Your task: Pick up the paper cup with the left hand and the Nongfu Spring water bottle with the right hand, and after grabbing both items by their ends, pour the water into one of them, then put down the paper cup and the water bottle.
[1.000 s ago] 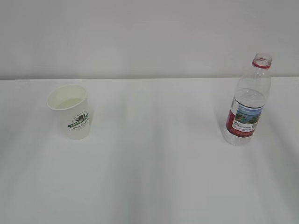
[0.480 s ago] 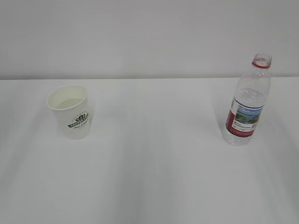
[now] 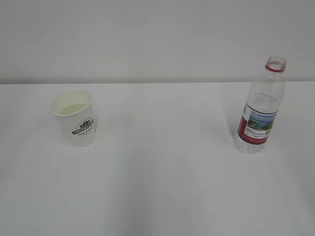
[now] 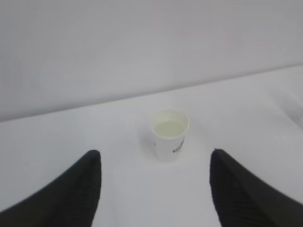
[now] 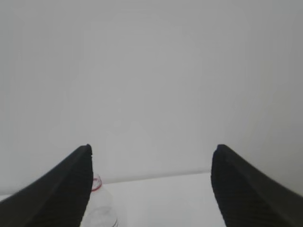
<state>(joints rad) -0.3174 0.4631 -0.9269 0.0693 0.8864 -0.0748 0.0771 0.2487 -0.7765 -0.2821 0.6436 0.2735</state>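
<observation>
Left wrist view, paper cup (image 4: pixel 169 134) ahead between open left claw (image 4: pixel 155 163) fingers

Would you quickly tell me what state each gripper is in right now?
Left gripper: open, holding nothing; the paper cup stands ahead, untouched.
Right gripper: open, holding nothing; the water bottle is beside its left finger.

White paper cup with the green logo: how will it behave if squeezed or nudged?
The white paper cup with the green logo is probably thin-walled, so a squeeze may dent it. Liquid inside could slosh out over the open rim. Its narrow base suggests it might tip when nudged.
</observation>
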